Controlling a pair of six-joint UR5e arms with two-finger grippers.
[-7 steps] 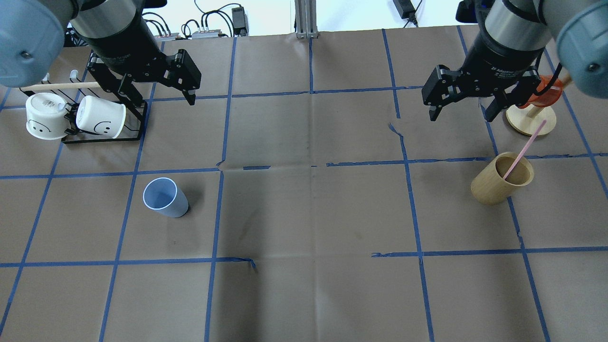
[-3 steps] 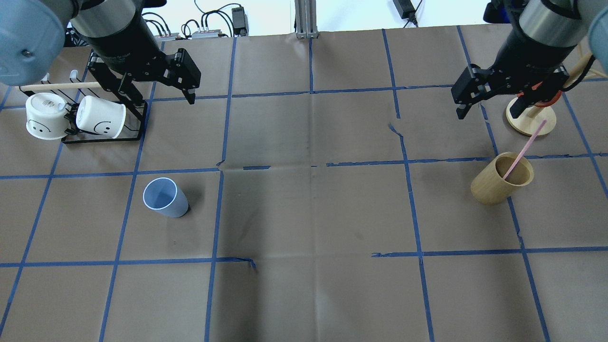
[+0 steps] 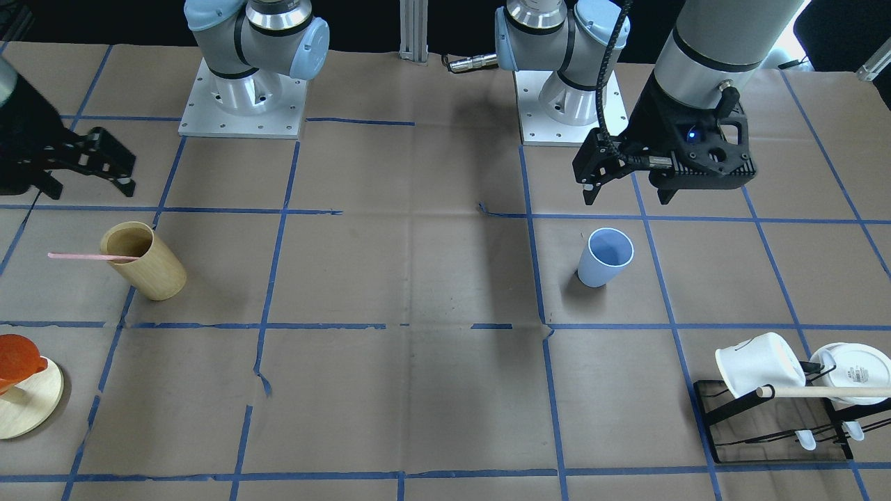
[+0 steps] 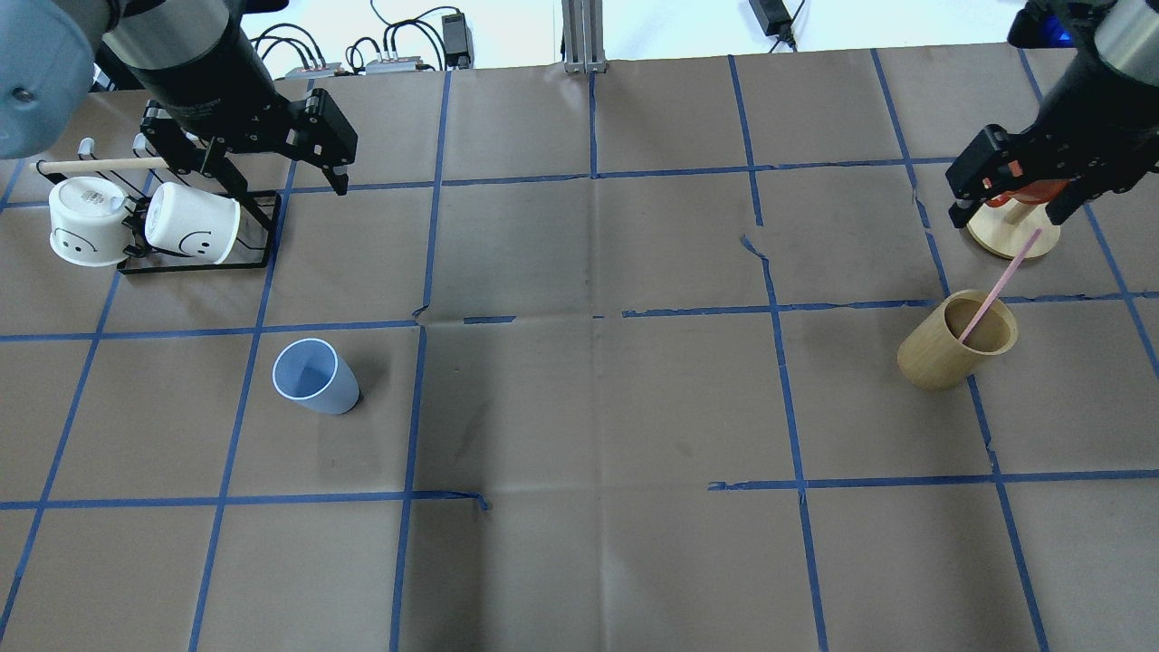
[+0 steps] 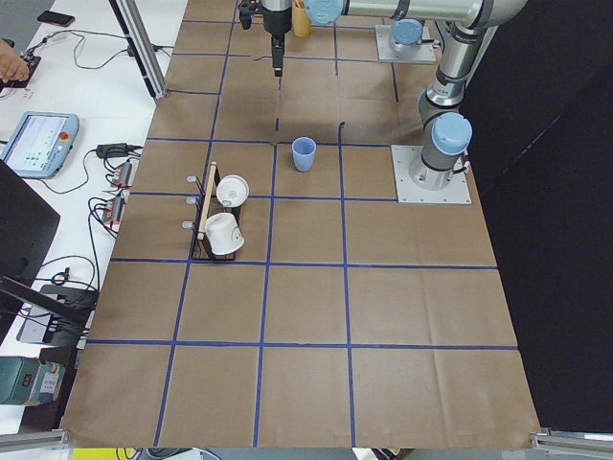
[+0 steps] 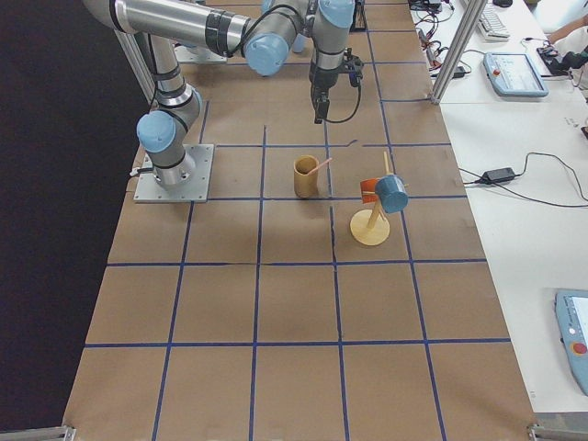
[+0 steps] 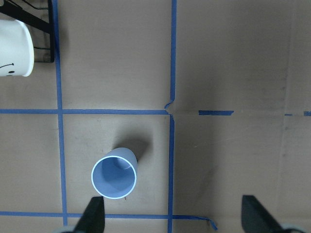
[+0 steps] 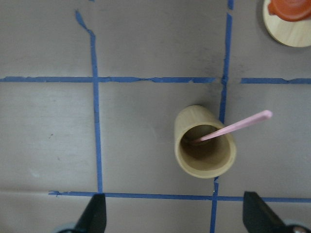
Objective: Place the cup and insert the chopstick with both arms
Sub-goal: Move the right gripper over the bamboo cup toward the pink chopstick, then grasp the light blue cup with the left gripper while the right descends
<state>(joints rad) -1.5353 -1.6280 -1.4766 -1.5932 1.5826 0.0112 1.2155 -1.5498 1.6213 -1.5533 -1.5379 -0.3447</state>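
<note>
The light-blue cup (image 4: 315, 376) stands upright on the brown paper on the left half; it also shows in the front view (image 3: 605, 257) and the left wrist view (image 7: 114, 177). The pale-pink chopstick (image 4: 1000, 285) leans in a bamboo holder (image 4: 951, 349) on the right, and shows in the right wrist view (image 8: 233, 127). My left gripper (image 4: 288, 188) is open and empty, high above the table and behind the cup. My right gripper (image 4: 1005, 217) is open and empty, high up and behind the holder.
A black wire rack (image 4: 195, 261) with a beige wooden rod and two white smiley cups stands at the back left, beside my left gripper. A round wooden stand (image 4: 1010, 234) carrying an orange cup (image 3: 17, 358) stands at the back right, behind my right gripper.
My right gripper has moved to the right. My left gripper has shifted slightly left. Both stay open. Cup, holder and chopstick have not moved.
</note>
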